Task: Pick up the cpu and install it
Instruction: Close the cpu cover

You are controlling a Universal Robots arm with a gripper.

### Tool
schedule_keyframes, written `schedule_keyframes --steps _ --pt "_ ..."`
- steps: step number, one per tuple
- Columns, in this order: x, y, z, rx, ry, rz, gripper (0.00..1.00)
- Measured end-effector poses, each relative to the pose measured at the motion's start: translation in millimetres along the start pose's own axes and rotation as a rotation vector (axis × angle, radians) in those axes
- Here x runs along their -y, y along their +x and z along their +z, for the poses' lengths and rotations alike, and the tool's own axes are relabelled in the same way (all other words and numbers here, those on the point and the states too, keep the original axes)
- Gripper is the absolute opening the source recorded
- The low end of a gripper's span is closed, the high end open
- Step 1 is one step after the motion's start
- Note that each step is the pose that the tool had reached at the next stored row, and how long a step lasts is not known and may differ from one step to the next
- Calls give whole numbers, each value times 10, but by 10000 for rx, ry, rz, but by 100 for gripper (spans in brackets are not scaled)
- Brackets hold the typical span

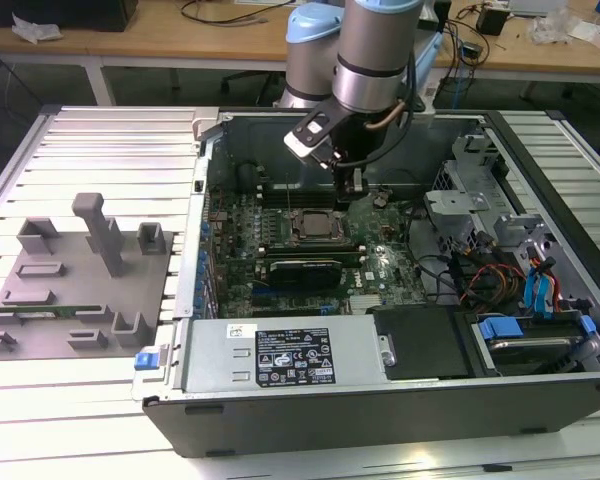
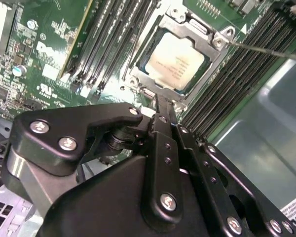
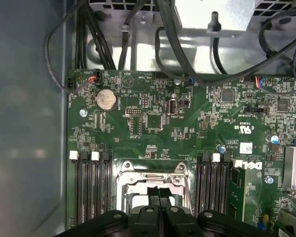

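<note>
Second wrist view: cpu [image 2: 175, 61] flat in socket [image 2: 216, 40], silver top up, gripper [image 2: 160, 101] clenched empty.

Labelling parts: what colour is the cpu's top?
The cpu is pale silver, best in second wrist view.

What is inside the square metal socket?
The cpu lies inside the socket, silver top up. What is under it is covered, and the gripper hides one corner of the socket.

Black rating label [image 1: 298, 357] with white print stood on the power supply [image 1: 212, 362] cover, too fine to read, white silkscreen marks [image 3: 246, 129] lay on the green motherboard [image 3: 138, 140], faint engraved lines crossed the cpu [image 2: 175, 61] lid, none were legible
</note>
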State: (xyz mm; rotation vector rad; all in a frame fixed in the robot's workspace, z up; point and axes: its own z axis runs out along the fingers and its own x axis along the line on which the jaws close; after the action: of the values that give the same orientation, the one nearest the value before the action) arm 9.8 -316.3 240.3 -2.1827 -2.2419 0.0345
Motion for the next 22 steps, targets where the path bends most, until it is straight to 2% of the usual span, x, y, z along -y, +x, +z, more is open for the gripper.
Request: schedule_keyframes --steps 4,6,9,13,15,22 --pt "75 -2 22 1 1 1 11" --pt "151 0 43 1 1 1 11" --pt "212 2 56 2 2 1 11" --pt "213 2 57 2 1 -40 11" --pt "213 2 57 6 -1 -241 11" --pt "213 2 57 46 -12 -1848 11"
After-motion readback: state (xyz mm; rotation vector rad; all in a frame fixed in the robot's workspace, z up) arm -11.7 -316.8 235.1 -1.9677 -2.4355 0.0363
